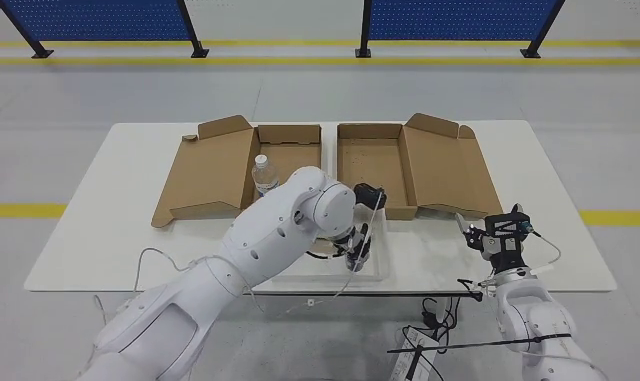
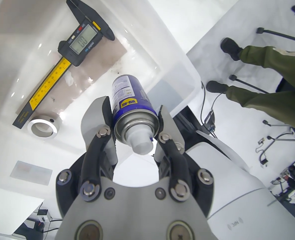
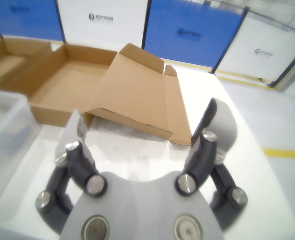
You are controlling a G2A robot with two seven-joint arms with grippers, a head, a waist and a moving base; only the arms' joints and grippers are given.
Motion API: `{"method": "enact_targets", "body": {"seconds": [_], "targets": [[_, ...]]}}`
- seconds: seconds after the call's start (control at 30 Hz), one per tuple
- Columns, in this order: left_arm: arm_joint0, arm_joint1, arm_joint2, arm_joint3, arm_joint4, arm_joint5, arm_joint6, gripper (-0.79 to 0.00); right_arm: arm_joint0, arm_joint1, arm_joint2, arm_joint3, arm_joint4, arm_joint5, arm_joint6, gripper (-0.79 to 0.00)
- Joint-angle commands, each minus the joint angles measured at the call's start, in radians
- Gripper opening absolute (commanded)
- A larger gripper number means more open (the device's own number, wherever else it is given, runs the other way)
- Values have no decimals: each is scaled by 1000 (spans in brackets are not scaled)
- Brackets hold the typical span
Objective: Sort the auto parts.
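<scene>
One part in hand: grips the spray can (image 2: 127, 88) in the left gripper (image 2: 135, 106), closed on its sides near the nozzle end, above the clear bin (image 2: 177, 58). Could slip, given the smooth round wall and high hold, and drop onto the caliper (image 2: 62, 68) or metal ring (image 2: 43, 127) on the bin floor. Might clip the bin's rim if swung out low. Farther off, nothing in the right gripper (image 3: 145, 109), spread wide beside the right cardboard box (image 1: 375, 166). Risks the wrong box; cannot tell the sorting rule.
</scene>
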Motion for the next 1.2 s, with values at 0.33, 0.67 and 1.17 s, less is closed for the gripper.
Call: {"method": "enact_targets", "body": {"seconds": [0.33,0.67,1.17], "targets": [[8,107,-87,-197,-52,23,-4,-785,0,0,0,0,0,0,0,0],[-67,207,15,-307,-242,64,-4,-785,0,0,0,0,0,0,0,0],[-221,317,178,-390,-417,137,-4,-785,0,0,0,0,0,0,0,0]]}}
